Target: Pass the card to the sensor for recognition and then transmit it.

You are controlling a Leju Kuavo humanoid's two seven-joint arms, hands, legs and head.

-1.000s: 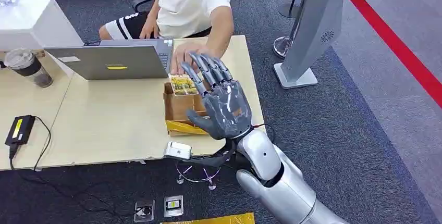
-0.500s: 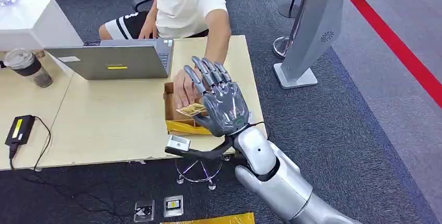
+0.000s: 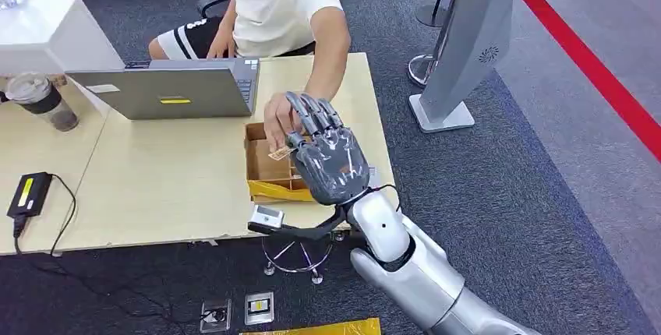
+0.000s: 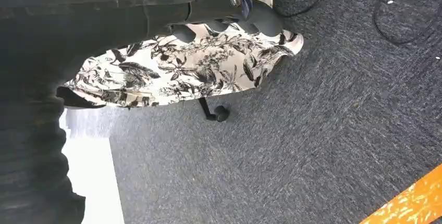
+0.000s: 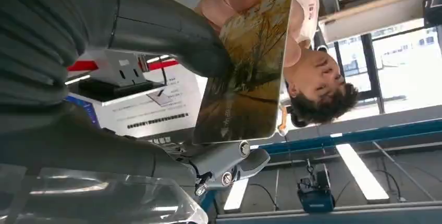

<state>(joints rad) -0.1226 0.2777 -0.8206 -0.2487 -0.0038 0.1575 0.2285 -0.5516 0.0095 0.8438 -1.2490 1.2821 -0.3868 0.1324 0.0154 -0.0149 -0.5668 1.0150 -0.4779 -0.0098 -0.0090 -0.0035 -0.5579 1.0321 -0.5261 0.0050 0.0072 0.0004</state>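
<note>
The right hand (image 3: pixel 331 160) stands raised over the cardboard box (image 3: pixel 269 165) on the table (image 3: pixel 156 187), back toward the camera, fingers (image 3: pixel 312 113) upright and close together. The card (image 3: pixel 281 151) lies between its thumb (image 5: pixel 156 31) and fingers, and a person's hand (image 3: pixel 279 117) pinches its far edge. Whether the robot's fingers actually clamp it, I cannot tell.

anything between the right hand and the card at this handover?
Nothing visible. The right hand is already at the card, its thick thumb against the card's face, while the person's hand holds the card's far end above the cardboard box.
</note>
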